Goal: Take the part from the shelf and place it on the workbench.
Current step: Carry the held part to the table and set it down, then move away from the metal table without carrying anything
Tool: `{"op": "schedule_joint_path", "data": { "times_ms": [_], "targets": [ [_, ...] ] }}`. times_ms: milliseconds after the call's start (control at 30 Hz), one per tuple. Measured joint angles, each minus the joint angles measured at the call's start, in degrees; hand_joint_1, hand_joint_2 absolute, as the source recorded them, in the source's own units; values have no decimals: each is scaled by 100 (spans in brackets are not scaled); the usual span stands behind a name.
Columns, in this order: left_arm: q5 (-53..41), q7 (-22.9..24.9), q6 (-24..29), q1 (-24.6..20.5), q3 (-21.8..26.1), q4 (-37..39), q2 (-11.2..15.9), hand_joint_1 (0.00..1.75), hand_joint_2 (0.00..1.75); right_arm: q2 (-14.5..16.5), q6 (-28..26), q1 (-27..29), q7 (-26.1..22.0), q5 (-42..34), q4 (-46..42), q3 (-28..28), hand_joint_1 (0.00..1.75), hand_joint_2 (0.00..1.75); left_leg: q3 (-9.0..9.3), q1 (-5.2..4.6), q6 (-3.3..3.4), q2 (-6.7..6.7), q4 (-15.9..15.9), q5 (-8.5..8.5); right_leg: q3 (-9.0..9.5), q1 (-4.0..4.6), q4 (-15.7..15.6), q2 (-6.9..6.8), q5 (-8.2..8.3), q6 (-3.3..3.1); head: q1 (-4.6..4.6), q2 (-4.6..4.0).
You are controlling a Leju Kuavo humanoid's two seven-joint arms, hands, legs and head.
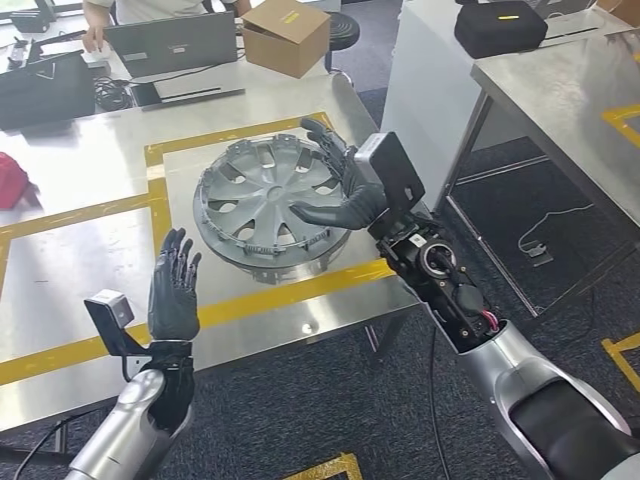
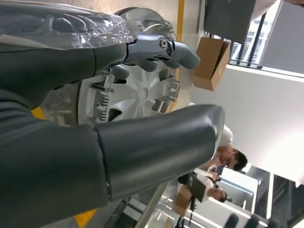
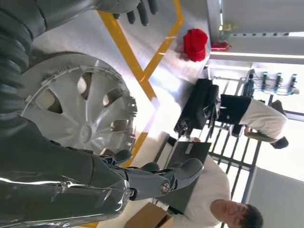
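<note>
A grey plastic wheel cover (image 1: 268, 207) lies flat on the steel workbench (image 1: 90, 160), inside a yellow-taped rectangle. My right hand (image 1: 343, 185) is at the cover's right rim, fingers spread, thumb reaching over the edge, holding nothing. My left hand (image 1: 173, 285) stands upright with fingers apart, just left of the cover's near edge and clear of it. The left wrist view shows the cover (image 2: 139, 95) between thumb and fingers (image 2: 172, 47). In the right wrist view the cover (image 3: 79, 114) lies beside my hand.
A cardboard box (image 1: 285, 35), a laptop (image 1: 173, 45) and black gear stand at the bench's far side, where a person (image 1: 128, 12) sits. A red object (image 1: 11, 180) lies at the left. Another steel table (image 1: 573, 110) stands to the right, across a carpeted gap.
</note>
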Motion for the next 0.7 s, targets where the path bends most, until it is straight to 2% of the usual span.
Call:
{"op": "schedule_joint_path", "data": {
  "times_ms": [333, 467, 533, 567, 600, 667, 700],
  "targets": [
    [-15, 62, 44, 113, 0, -357, 102, 0, 0, -214, -74, 358, 157, -54, -1299, -242, 0, 175, 3, 0, -1, 3, -3, -3, 0, 0, -1, 2, -1, -1, 1, 0],
    [-49, 103, 18, 121, 0, -458, 114, 0, 0, -267, -95, 452, 239, -54, -1615, -300, 0, 175, 19, -31, 71, 8, -1, -41, 39, -28, -58, 8, 3, 55, -10, 0],
    [-68, 110, -7, 120, 0, -501, 116, 0, 0, -301, -97, 503, 261, -54, -1758, -328, 0, 175, 114, 9, 102, 31, -110, -19, 17, -30, 30, 6, -66, 82, -10, 0],
    [-79, 113, -18, 116, 0, -514, 115, 0, 0, -319, -97, 522, 269, -54, -1814, -338, 0, 175, 170, 30, 115, 44, -165, -6, -57, -30, 221, 4, -180, 97, 4, 0],
    [-89, 117, -24, 113, 0, -520, 113, 0, 0, -337, -97, 545, 276, -54, -1858, -346, 0, 175, 214, 40, 123, 56, -199, -3, -202, -41, 547, 2, -348, 110, 21, 0],
    [-101, 123, -30, 113, 0, -522, 111, 0, 0, -365, -97, 601, 289, -54, -1921, -355, 0, 175, 245, 43, 130, 66, -207, -13, -592, -57, 1353, 0, -693, 147, 51, 0],
    [-103, 125, -31, 119, 0, -523, 111, 0, 0, -378, -96, 634, 293, -54, -1946, -360, 0, 175, 249, 46, 124, 67, -203, -22, -738, -72, 1612, -1, -754, 167, 62, 0]
  ]
}}
